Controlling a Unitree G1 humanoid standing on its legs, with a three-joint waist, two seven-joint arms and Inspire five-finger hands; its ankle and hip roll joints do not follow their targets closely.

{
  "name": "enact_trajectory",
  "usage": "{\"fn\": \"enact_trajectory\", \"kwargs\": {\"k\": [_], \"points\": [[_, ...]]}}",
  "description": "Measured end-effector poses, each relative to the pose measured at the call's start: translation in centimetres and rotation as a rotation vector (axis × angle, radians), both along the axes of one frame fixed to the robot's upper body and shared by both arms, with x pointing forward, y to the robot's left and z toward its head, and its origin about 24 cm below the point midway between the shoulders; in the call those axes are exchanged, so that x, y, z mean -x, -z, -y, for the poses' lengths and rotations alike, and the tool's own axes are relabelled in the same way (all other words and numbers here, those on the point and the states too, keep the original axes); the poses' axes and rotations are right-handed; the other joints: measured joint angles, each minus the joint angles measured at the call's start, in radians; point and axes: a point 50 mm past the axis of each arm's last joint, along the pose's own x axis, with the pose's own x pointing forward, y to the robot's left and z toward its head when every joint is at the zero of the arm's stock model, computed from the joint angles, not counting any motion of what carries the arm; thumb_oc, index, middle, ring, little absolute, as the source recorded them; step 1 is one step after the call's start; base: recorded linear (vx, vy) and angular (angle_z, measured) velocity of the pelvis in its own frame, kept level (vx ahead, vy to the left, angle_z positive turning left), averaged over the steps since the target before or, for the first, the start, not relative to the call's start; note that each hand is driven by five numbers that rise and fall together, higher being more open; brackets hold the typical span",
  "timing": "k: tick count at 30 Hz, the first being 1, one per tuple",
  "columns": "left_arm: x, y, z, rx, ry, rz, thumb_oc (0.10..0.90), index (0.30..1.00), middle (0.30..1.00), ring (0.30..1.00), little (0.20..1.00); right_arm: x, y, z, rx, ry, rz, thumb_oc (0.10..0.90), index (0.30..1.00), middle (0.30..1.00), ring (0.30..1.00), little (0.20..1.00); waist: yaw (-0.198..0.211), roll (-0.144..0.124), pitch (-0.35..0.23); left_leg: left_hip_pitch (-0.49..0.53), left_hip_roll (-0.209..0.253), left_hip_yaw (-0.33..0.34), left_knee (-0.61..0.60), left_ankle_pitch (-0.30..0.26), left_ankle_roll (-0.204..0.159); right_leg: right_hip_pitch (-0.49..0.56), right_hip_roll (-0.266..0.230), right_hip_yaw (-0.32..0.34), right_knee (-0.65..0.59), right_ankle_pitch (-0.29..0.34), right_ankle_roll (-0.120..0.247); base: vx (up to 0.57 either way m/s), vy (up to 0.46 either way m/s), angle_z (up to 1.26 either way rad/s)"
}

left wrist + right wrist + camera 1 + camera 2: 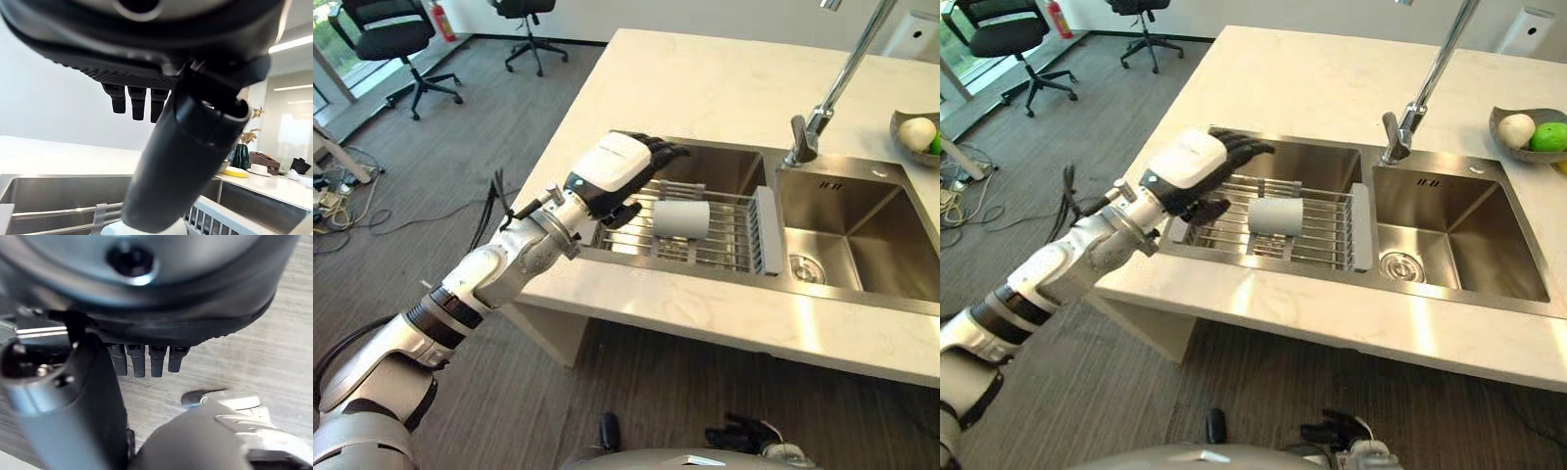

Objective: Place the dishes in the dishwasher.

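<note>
Bright even daylight, glare on the steel sink (862,235), ceiling strip lights, blurred wrist close-ups

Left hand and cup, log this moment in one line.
left hand: open, above rack | white cup: lying on rack, ungrasped | right hand: idle

Quick count: one white cup (681,217) lying on one wire drying rack (729,238), which sits in a sink with two basins (847,230). One faucet (832,88) on one pale countertop (705,88). One bowl (1518,147) at the far right corner holding what looks like two round fruits, one whitish (1516,129), one green (1549,136). Two black office chairs (396,34) out on the floor, plus one red fire extinguisher (441,20) by the wall.
</note>
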Motion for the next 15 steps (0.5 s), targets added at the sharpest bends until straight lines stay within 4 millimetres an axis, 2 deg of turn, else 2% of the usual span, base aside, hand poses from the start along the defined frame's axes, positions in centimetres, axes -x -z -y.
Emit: {"fn": "enact_trajectory", "kwargs": {"k": [1, 2, 4, 6, 7, 8, 9, 11, 13, 15], "points": [[0.0, 0.3, 0.6, -0.008, 0.018, -0.020, 0.800, 0.900, 0.900, 0.900, 0.900, -0.7, -0.2, 0.0, -0.008, -0.002, 0.027, 0.800, 0.900, 0.900, 0.900, 0.900, -0.007, 0.008, 0.012, 0.016, 0.019, -0.004, 0.000, -0.003, 0.003, -0.082, 0.020, -0.016, 0.183, -0.006, 0.024, 0.08, 0.066, -0.35], [0.0, 0.7, 0.8, -0.003, 0.025, -0.049, 0.800, 0.900, 0.900, 0.900, 0.900, -1.7, -0.5, -0.2, -0.021, 0.001, 0.065, 0.800, 0.900, 0.900, 0.900, 0.900, -0.014, 0.005, 0.021, 0.041, 0.031, -0.009, 0.000, -0.040, -0.012, -0.153, 0.021, -0.013, 0.303, -0.044, 0.064, 0.11, 0.000, -0.12], [0.0, 1.1, 0.7, -0.026, 0.028, -0.081, 0.800, 0.900, 0.900, 0.900, 0.900, -3.0, -0.9, -0.4, -0.024, -0.009, 0.098, 0.800, 0.900, 0.900, 0.900, 0.900, -0.016, -0.027, 0.016, 0.053, 0.009, 0.003, -0.001, -0.051, -0.012, -0.196, -0.019, -0.015, 0.180, -0.056, 0.048, 0.12, -0.004, -0.13], [0.1, 1.2, 0.4, -0.005, 0.020, -0.110, 0.800, 0.900, 0.900, 0.900, 0.900, -3.0, -0.8, -0.6, -0.015, -0.041, 0.079, 0.800, 0.900, 0.900, 0.900, 0.900, -0.005, -0.035, 0.012, 0.056, 0.002, 0.010, -0.005, -0.072, -0.029, -0.209, -0.071, -0.078, -0.003, -0.005, -0.006, 0.04, -0.040, -0.03], [0.2, 1.5, 0.1, 0.011, 0.013, -0.137, 0.800, 0.900, 0.900, 0.900, 0.900, -2.3, -0.5, -0.7, -0.018, -0.040, 0.055, 0.800, 0.900, 0.900, 0.900, 0.900, -0.003, -0.034, 0.010, 0.062, 0.003, 0.016, -0.001, -0.066, -0.031, -0.199, -0.075, -0.079, -0.032, 0.049, -0.014, 0.07, -0.027, 0.02], [0.3, 2.0, -0.6, 0.042, -0.007, -0.174, 0.800, 0.900, 0.900, 0.900, 0.900, -1.7, -0.3, -0.8, -0.026, -0.035, 0.036, 0.800, 0.900, 0.900, 0.900, 0.900, 0.001, -0.027, 0.007, 0.070, 0.008, 0.015, 0.000, -0.071, -0.040, -0.178, -0.064, -0.068, -0.073, 0.099, -0.031, 0.08, -0.030, -0.14], [0.4, 3.0, -1.4, 0.072, -0.047, -0.240, 0.800, 0.900, 0.900, 0.900, 0.900, -1.1, -0.2, -0.3, -0.025, -0.033, 0.019, 0.800, 0.900, 0.900, 0.900, 0.900, 0.013, -0.008, -0.003, 0.079, 0.025, 0.024, 0.000, -0.086, -0.057, -0.138, -0.043, -0.065, -0.157, 0.152, -0.078, 0.08, -0.033, -0.16], [0.5, 3.6, -1.8, 0.073, -0.063, -0.280, 0.800, 0.900, 0.900, 0.900, 0.900, -0.6, -0.1, 0.0, -0.017, -0.029, 0.000, 0.800, 0.900, 0.900, 0.900, 0.900, 0.019, 0.004, -0.010, 0.084, 0.043, 0.030, 0.000, -0.094, -0.070, -0.086, -0.023, -0.064, -0.254, 0.199, -0.101, 0.06, -0.042, -0.15], [0.6, 4.2, -1.8, 0.115, -0.069, -0.321, 0.800, 0.900, 0.900, 0.900, 0.900, -0.2, 0.0, 0.1, -0.016, -0.026, -0.020, 0.800, 0.900, 0.900, 0.900, 0.900, 0.019, 0.005, -0.011, 0.099, 0.052, 0.037, 0.000, -0.101, -0.081, -0.035, -0.014, -0.061, -0.329, 0.230, -0.115, 0.03, -0.015, -0.09], [0.8, 4.6, -1.2, 0.133, -0.054, -0.352, 0.800, 0.900, 0.900, 0.900, 0.900, -0.1, 0.0, 0.4, -0.010, -0.024, -0.023, 0.800, 0.900, 0.900, 0.900, 0.900, 0.019, 0.006, -0.011, 0.109, 0.057, 0.045, 0.000, -0.095, -0.089, -0.027, -0.010, -0.059, -0.329, 0.227, -0.116, 0.03, -0.022, -0.08]]}}
